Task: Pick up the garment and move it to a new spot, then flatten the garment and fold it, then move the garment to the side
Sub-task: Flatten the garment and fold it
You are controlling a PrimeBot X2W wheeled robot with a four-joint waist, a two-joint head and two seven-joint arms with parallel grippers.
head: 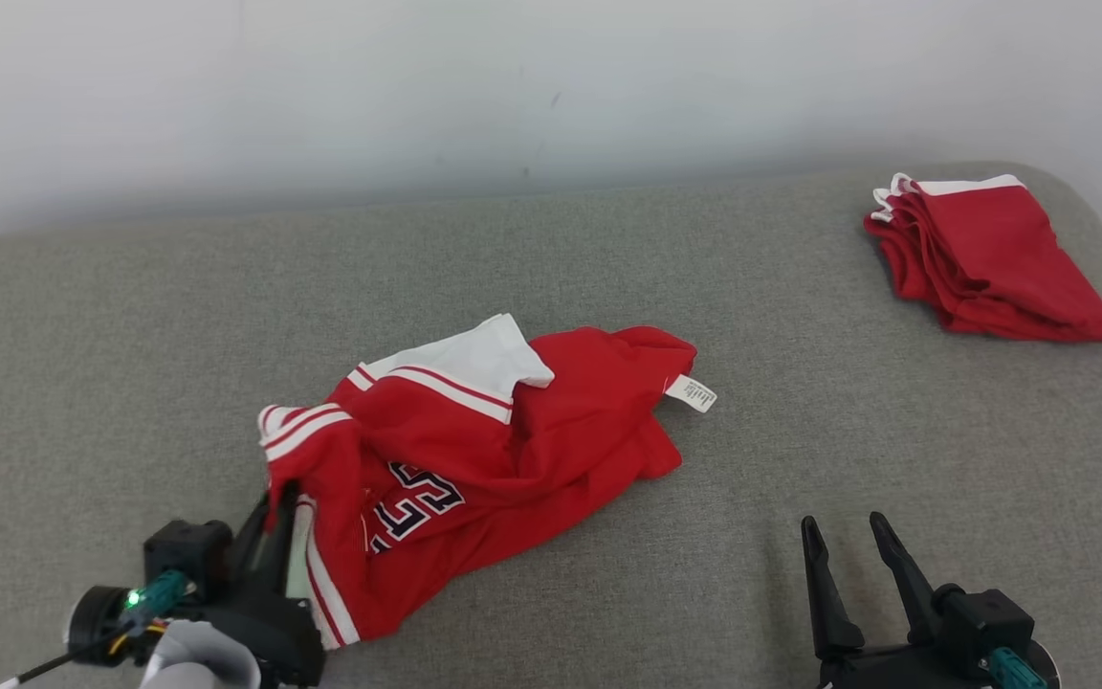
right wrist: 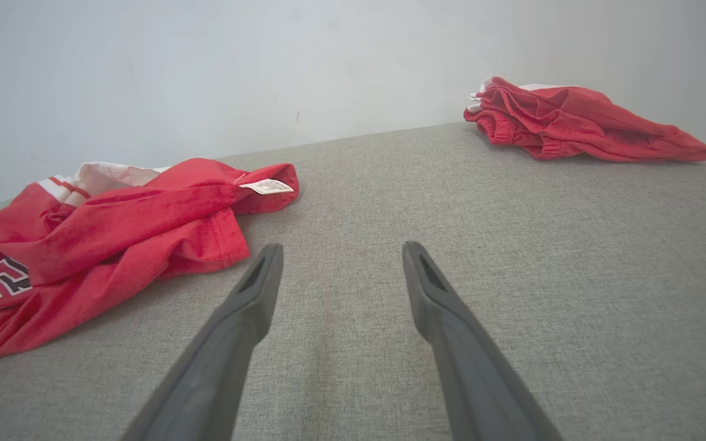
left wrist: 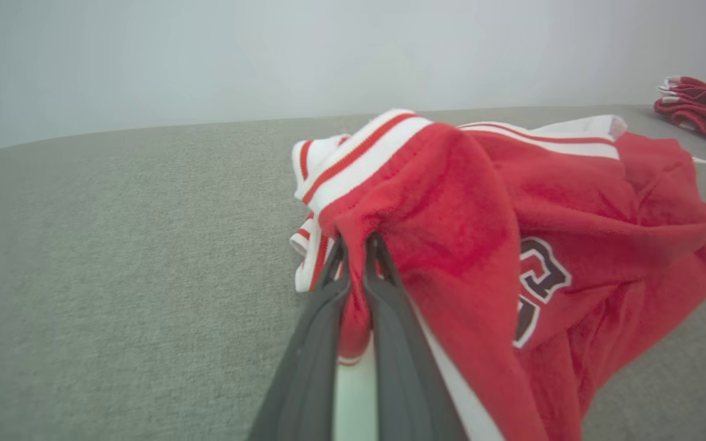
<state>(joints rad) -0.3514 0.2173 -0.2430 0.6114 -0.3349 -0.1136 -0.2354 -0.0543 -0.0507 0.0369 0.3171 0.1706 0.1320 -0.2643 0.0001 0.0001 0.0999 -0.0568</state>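
Note:
The garment (head: 474,450) is a red piece with white striped trim and dark lettering, lying crumpled on the grey padded surface (head: 130,383) left of centre. My left gripper (head: 275,498) is shut on the garment's near left edge, by the striped trim. In the left wrist view the two fingers pinch a fold of red cloth (left wrist: 358,242) and the garment (left wrist: 543,245) spreads away to the right. My right gripper (head: 843,526) stands open over bare surface at the lower right, apart from the cloth. The right wrist view shows the gripper (right wrist: 341,257) empty, with the garment (right wrist: 114,245) to its left.
A second red garment (head: 986,258), folded, lies at the far right corner of the surface; it also appears in the right wrist view (right wrist: 573,122). A pale wall (head: 513,86) runs behind the surface. A white label (head: 692,393) sticks out of the crumpled garment's right end.

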